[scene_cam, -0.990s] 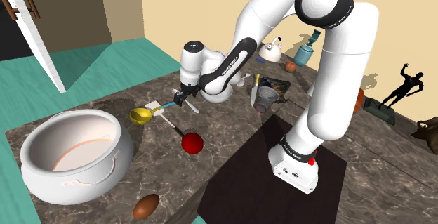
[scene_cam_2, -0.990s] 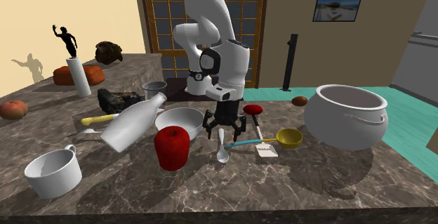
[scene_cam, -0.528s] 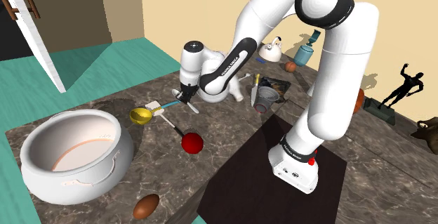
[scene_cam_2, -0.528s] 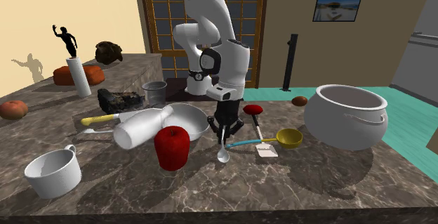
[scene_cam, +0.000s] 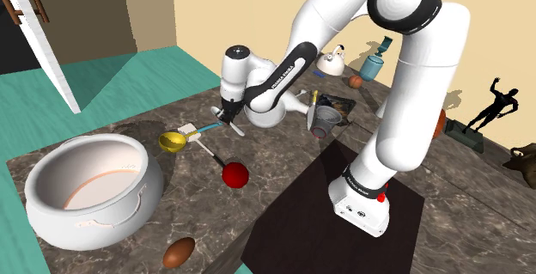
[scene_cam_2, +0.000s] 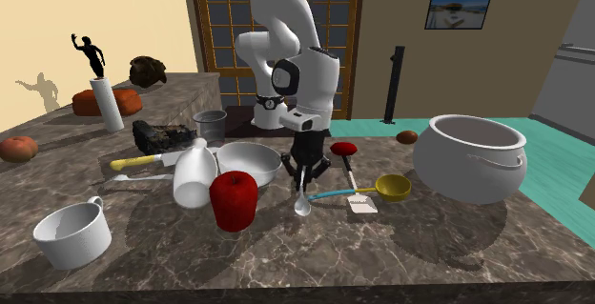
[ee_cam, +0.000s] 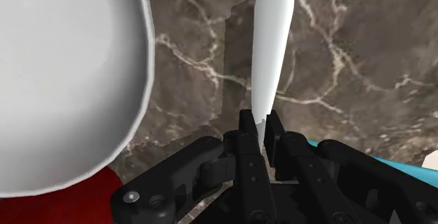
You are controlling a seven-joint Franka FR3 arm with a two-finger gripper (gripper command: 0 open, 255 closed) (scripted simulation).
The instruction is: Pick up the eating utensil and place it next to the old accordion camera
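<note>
Moved: spoon (ee_cam: 272, 43) tip has lifted just clear of the surface (scene_cam_2: 429, 245) since half a second ago; bottle (scene_cam_2: 194, 174) has rolled in beside the bowl (scene_cam_2: 250, 162).
Pincer (ee_cam: 261, 123): clamped on the spoon handle.
Spoon: hanging beside the bowl.
Camera (scene_cam_2: 159, 136): beyond the bowl; carry likely next.

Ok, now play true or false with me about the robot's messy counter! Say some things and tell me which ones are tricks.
1. The tool is shut on the white spoon. True.
2. The red apple sits inside the big white pot. False: it stands on the marble counter, beside the white bowl.
3. In the second exterior view, a yellow scoop lies on the counter between the tool and the big white pot. True.
4. The white mug is tipped upside down. False: it stands upright with its open top facing up.
</note>
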